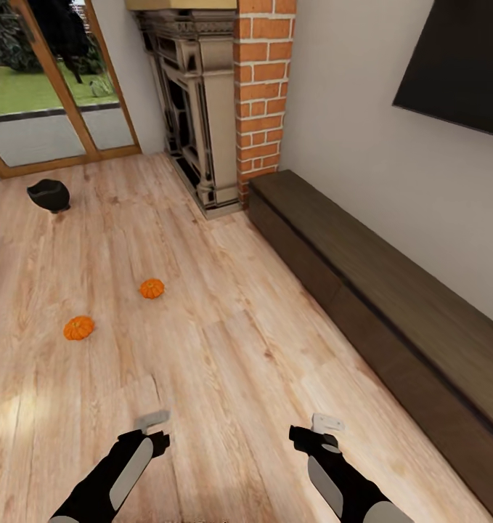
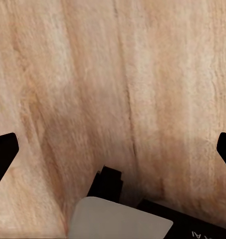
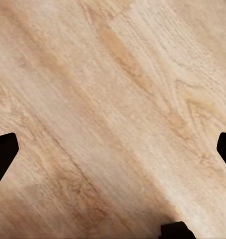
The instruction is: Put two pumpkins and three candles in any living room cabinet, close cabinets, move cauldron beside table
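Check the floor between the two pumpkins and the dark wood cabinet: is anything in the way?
Nothing visible. Bare wood floor lies between the nearer pumpkin, the farther pumpkin and the cabinet. The cauldron sits farther off by the glass door, and the cabinet's fronts look closed.

Two ribbed orange pumpkins [image 1: 152,288] [image 1: 79,327] lie apart on the wood floor; a black cauldron [image 1: 49,195] sits farther off; the dark cabinet [image 1: 391,312] along the wall is shut.
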`<state>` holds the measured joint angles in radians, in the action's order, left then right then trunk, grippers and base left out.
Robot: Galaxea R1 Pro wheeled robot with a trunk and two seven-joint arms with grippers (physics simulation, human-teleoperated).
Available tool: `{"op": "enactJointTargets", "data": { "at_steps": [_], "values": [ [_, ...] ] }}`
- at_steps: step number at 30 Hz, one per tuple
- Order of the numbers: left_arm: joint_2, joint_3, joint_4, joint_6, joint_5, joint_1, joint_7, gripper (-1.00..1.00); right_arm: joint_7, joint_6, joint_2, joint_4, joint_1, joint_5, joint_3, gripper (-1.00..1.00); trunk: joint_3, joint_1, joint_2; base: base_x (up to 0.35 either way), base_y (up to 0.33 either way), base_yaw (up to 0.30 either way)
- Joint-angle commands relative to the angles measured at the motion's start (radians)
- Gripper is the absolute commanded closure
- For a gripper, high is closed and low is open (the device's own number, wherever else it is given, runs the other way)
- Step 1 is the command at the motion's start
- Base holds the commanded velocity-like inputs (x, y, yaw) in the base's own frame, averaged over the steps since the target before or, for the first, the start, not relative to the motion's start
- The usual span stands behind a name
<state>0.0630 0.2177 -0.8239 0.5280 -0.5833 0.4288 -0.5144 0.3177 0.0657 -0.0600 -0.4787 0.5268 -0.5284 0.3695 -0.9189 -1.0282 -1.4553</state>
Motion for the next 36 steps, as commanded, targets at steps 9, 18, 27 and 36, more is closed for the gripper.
{"op": "enactJointTargets", "data": {
  "at_steps": [9, 18, 27, 36],
  "values": [
    [0.006, 0.005, 0.024, -0.001, -0.012, 0.001, -0.010, -1.00, 0.009, 0.005, 0.001, -0.002, 0.000, -0.005, 0.008, -1.00, -0.004, 0.000, 0.000, 0.130, 0.035, 0.284],
    [0.007, 0.005, 0.027, -0.030, -0.012, 0.001, -0.010, -1.00, 0.009, 0.005, 0.001, -0.002, 0.000, -0.004, 0.008, -1.00, -0.007, 0.000, 0.000, 0.297, 0.087, 0.284],
    [0.008, 0.005, 0.028, -0.031, -0.012, 0.001, -0.010, -1.00, 0.009, 0.005, 0.006, -0.003, 0.001, -0.004, 0.008, -1.00, -0.008, 0.000, 0.000, 0.318, 0.011, 0.089],
    [0.008, 0.005, 0.028, -0.031, -0.012, 0.001, -0.010, -1.00, 0.009, 0.004, 0.008, -0.003, 0.000, -0.003, 0.008, -1.00, -0.008, 0.000, 0.000, 0.322, 0.000, 0.223]
  ]
}}
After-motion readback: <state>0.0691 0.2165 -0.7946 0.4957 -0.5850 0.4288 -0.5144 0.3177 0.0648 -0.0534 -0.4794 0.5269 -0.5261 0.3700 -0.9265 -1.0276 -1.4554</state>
